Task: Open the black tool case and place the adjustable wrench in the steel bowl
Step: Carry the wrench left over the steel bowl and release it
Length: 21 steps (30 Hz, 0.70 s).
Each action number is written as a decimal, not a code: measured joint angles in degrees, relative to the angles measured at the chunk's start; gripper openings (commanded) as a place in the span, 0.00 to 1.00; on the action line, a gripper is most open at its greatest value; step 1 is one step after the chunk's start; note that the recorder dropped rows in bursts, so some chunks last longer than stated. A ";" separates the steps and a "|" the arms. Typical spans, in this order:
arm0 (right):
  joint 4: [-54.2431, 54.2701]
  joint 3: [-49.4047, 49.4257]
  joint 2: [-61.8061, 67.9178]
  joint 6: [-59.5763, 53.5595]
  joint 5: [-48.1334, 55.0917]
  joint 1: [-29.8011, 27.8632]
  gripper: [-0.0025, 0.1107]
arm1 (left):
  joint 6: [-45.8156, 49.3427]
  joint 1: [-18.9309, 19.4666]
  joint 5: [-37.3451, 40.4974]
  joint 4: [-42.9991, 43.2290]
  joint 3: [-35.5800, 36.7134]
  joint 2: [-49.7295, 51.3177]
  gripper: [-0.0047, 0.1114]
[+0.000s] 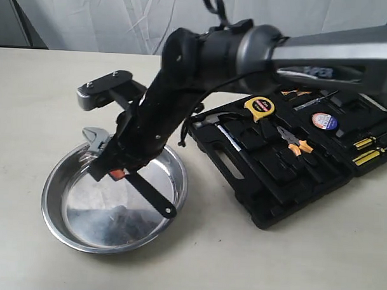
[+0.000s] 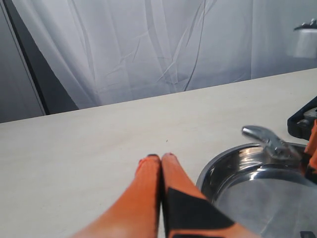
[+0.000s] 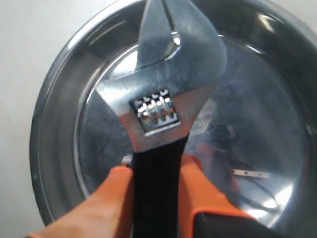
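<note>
My right gripper (image 3: 157, 171) is shut on the black handle of the adjustable wrench (image 3: 161, 106), holding it just over the steel bowl (image 3: 54, 148). In the exterior view the wrench (image 1: 95, 141) has its silver head above the bowl's far left rim and its handle end (image 1: 169, 212) sticks out over the bowl (image 1: 63, 226); the right gripper (image 1: 110, 171) reaches across from the right. The black tool case (image 1: 294, 180) lies open to the right of the bowl. My left gripper (image 2: 161, 157) is shut and empty, well above the table beside the bowl (image 2: 218, 168), with the wrench head (image 2: 267, 140) in sight.
The open case holds a yellow tape measure (image 1: 259, 107), a hammer (image 1: 222, 130), orange-handled pliers (image 1: 294, 143), a round tape roll (image 1: 324, 121) and screwdrivers (image 1: 371, 148). White curtain (image 1: 121, 18) hangs behind the beige table (image 1: 30, 101).
</note>
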 measured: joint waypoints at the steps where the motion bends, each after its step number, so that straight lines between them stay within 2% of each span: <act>1: -0.52 -1.24 1.46 0.40 0.00 0.46 0.01 | 0.00 0.00 0.00 0.00 0.00 0.00 0.04; 10: -4.50 -7.11 8.46 1.27 -0.64 1.64 0.03 | 0.00 0.00 0.00 0.00 0.00 0.00 0.04; 12: -4.76 -7.11 8.71 1.27 -1.68 1.64 0.11 | 0.00 0.00 0.00 0.00 0.00 0.00 0.04; 17: -5.16 -7.11 9.10 1.27 -3.23 1.64 0.44 | 0.00 0.00 0.00 0.00 0.00 0.00 0.04; 19: -5.16 -7.29 9.09 1.27 -3.45 1.64 0.47 | 0.00 0.00 0.00 0.00 0.00 0.00 0.04; 21: -5.16 -7.39 9.09 1.27 -3.57 1.64 0.43 | 0.00 0.00 0.00 0.00 0.00 0.00 0.04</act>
